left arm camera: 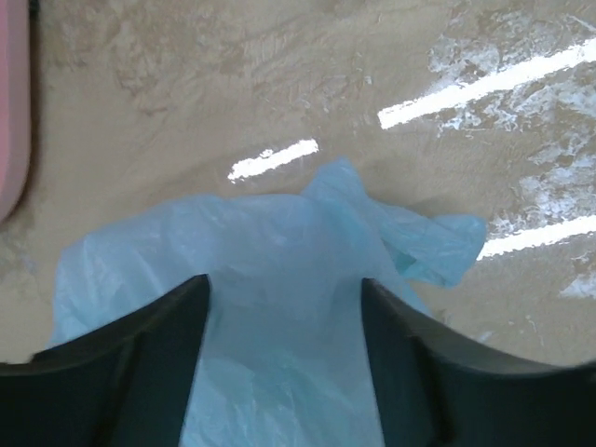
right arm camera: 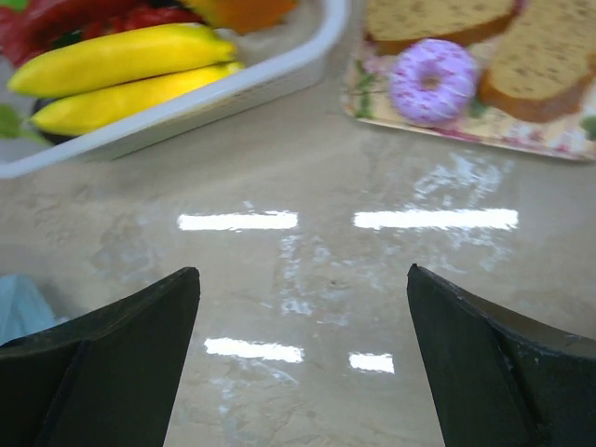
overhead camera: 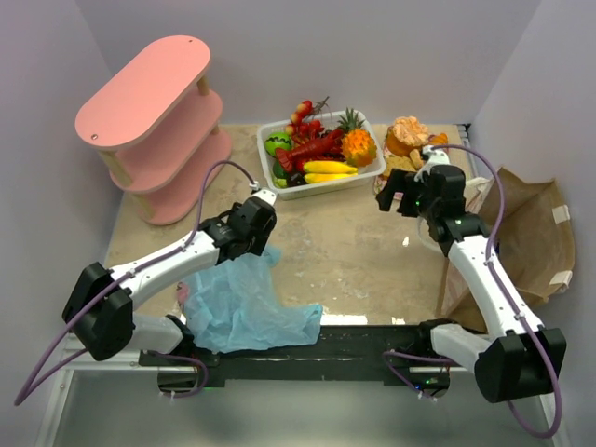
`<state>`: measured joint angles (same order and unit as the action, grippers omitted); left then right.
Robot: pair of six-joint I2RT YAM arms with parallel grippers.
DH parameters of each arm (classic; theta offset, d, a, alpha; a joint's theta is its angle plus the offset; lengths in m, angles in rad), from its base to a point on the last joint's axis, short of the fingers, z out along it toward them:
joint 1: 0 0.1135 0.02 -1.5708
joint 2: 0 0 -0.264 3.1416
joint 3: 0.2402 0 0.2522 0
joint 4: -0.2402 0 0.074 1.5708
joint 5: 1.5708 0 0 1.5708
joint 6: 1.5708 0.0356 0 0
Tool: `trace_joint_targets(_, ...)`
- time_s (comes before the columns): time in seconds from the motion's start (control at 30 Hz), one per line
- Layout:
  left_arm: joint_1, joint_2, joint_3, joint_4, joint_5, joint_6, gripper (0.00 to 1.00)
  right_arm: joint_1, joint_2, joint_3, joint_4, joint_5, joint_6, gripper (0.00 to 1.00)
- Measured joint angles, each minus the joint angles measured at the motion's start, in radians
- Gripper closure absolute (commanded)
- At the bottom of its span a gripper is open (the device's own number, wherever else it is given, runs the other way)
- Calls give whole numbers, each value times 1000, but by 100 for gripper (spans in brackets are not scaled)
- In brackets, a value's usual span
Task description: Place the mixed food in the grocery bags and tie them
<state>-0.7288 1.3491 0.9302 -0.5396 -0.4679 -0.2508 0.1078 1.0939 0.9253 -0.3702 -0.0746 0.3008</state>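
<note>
The light-blue plastic bag (overhead camera: 244,303) lies crumpled on the table at the front left. My left gripper (overhead camera: 256,237) hovers over its far edge, open, with the bag (left arm camera: 279,270) showing between the spread fingers (left arm camera: 158,354). The mixed food sits in a white basket (overhead camera: 365,175) at the back: yellow bananas (overhead camera: 328,170), a red lobster (overhead camera: 312,147), a pineapple (overhead camera: 358,142). My right gripper (overhead camera: 396,200) is open and empty over bare table just in front of the basket. The bananas (right arm camera: 121,65) show at the top left of its view. The brown paper bag (overhead camera: 521,233) lies at the right.
A pink three-tier shelf (overhead camera: 149,102) stands at the back left. A patterned tray (right arm camera: 372,102) with a purple donut (right arm camera: 431,79) and bread slices (right arm camera: 545,60) sits right of the basket (right arm camera: 279,79). An orange food (overhead camera: 407,132) lies behind it.
</note>
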Motion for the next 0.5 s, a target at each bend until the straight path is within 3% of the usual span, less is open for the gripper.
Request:
trace_joint_targets(0.07,0,0,-22,10,25,-7,69,49,2,-11,47,-41,-8,5)
trace_joint_targets(0.1,0,0,-33,16,45,0,81,64,3,-17,64,-62,-13,6)
trace_joint_targets(0.17,0,0,-47,46,110,26,96,103,7,-36,112,-111,-23,6)
trace_joint_targets(0.2,0,-2,-47,65,147,45,99,119,7,-48,134,-133,-31,6)
trace_joint_targets(0.5,14,-71,41,270,650,347,100,279,-53,-137,325,-407,-127,7)
